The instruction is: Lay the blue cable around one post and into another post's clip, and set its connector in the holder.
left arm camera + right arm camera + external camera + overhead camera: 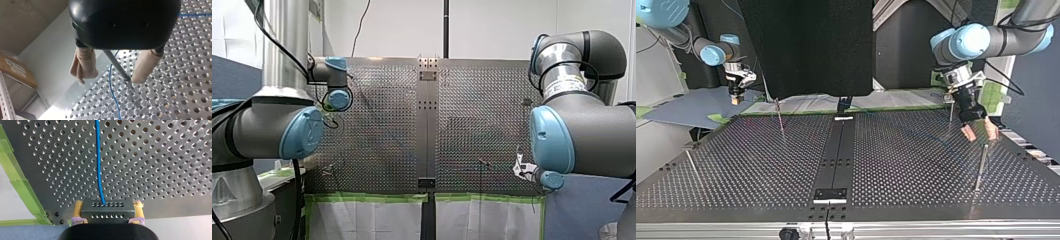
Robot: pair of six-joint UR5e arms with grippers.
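right hand [108, 210] clenched on black perforated connector block [107, 214] near a corner of perforated metal surface [162, 170], thin blue cable [98, 157] running from it in a loose curve | left hand [113, 73] held open astride thin metal post [116, 65], likely for looping

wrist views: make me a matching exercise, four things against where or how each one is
1 connector
2 my left end effector
3 blue cable
4 green tape

a open, astride a metal post
b along the perforated table's edge
c gripped by my right end effector
d runs from the connector across the table

Pairs: 1-c, 2-a, 3-d, 4-b
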